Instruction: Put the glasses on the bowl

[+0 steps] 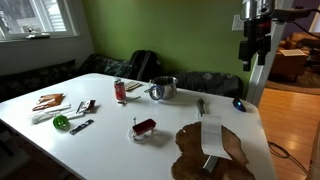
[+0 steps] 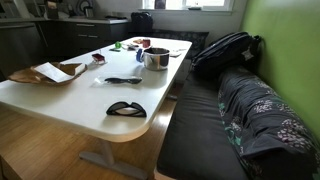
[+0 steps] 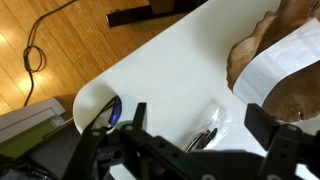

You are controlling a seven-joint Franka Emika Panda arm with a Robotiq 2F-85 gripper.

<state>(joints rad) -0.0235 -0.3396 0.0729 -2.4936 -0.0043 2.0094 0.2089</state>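
Note:
An object (image 1: pixel 143 127), small and dark red with pale clear parts, lies on the white table (image 1: pixel 110 140) near its front middle. The shiny metal bowl (image 1: pixel 163 88) stands upright behind it, and it also shows far up the table in an exterior view (image 2: pixel 155 58). My gripper (image 1: pixel 252 48) hangs high above the table's far right end, well away from both. In the wrist view the gripper (image 3: pixel 200 140) is open and empty. Below it lies a dark item in a clear bag (image 3: pixel 205 128). The dark red object and the bowl are out of the wrist view.
A red can (image 1: pixel 120 90) stands beside the bowl. A green round thing (image 1: pixel 62 122) and small tools lie at the left. A small blue object (image 1: pixel 238 103) sits at the right end, also in the wrist view (image 3: pixel 113 112). A wooden piece with white paper (image 1: pixel 212 148) lies at the front right.

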